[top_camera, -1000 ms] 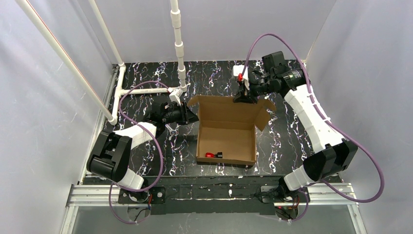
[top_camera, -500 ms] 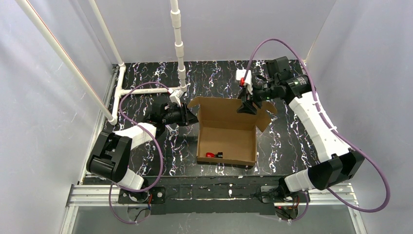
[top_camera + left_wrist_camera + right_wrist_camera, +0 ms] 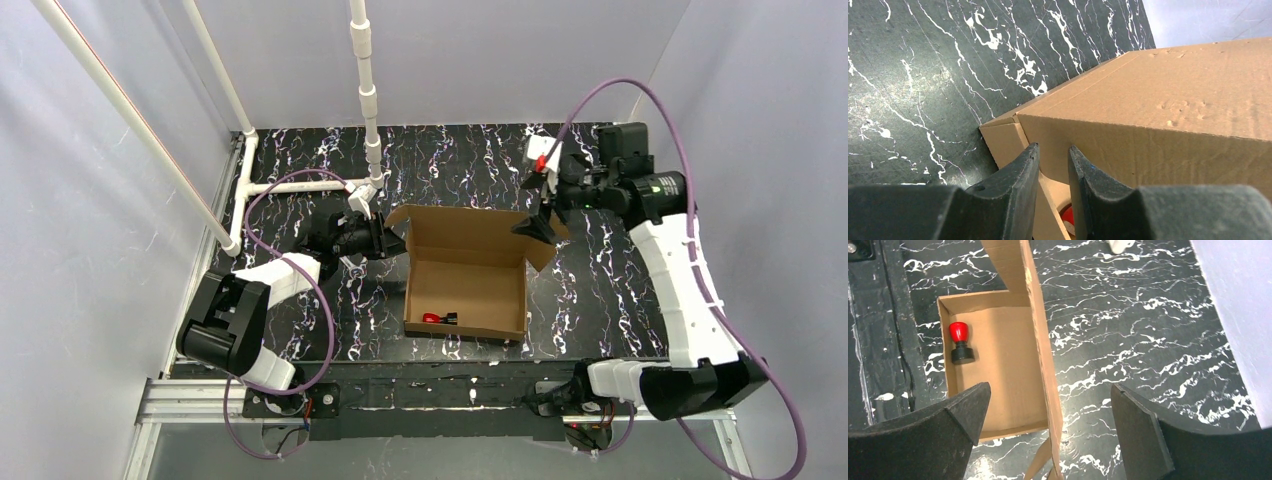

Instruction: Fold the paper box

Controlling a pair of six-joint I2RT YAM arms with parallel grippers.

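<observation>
Slightly apart at paper box [image 3: 1158, 95] corner, left fingers [image 3: 1013, 182] — right fingers [image 3: 1148, 427] spread wide, free.

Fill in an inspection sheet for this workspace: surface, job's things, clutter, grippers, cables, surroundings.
Surface: black white-veined table top, flat.
Job's things: paper box, open on top, side walls up, far panel raised.
Clutter: red-topped black stamp inside the box, by its near wall.
Grippers: left gripper, jaws part open by the box's far-left corner flap; right gripper, jaws wide open, straddling the far panel without touching it.
Cables: purple cables loop from both arms, off the box.
Surroundings: white pipe frame; pale enclosure walls.
</observation>
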